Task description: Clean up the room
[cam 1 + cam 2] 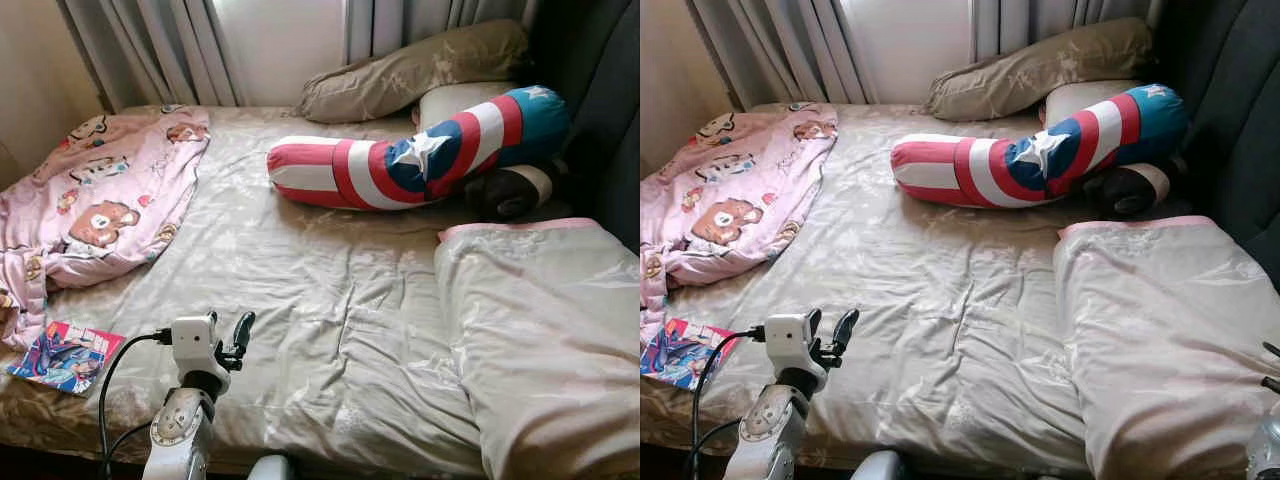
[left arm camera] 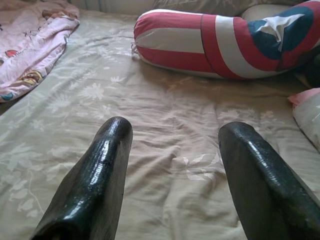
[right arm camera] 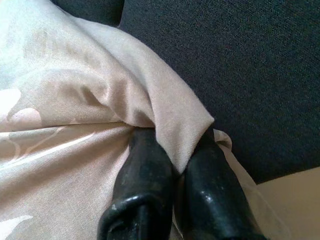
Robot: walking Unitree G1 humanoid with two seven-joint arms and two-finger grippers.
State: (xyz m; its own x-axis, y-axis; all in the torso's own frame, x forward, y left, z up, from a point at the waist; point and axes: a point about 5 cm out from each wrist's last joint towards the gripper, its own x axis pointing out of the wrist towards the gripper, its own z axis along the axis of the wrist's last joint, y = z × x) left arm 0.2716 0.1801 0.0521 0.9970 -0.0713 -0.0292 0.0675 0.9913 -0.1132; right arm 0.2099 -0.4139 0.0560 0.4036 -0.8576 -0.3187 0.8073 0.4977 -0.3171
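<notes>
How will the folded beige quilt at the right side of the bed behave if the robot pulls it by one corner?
The beige quilt will probably be floppy: its corner already drapes limply over the right gripper, whose fingers pinch it. Its shiny surface suggests it may slip on the bed sheet. The folded layers will likely unfold and drag.

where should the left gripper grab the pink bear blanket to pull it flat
Best guess: the loose edge of the pink bear blanket nearest the bed's middle, approached from the robot's side with the open left gripper. That edge lies flat on the beige sheet with folds to pinch, while the far-left part is bunched up. The right gripper is pinching the folded quilt.
</notes>
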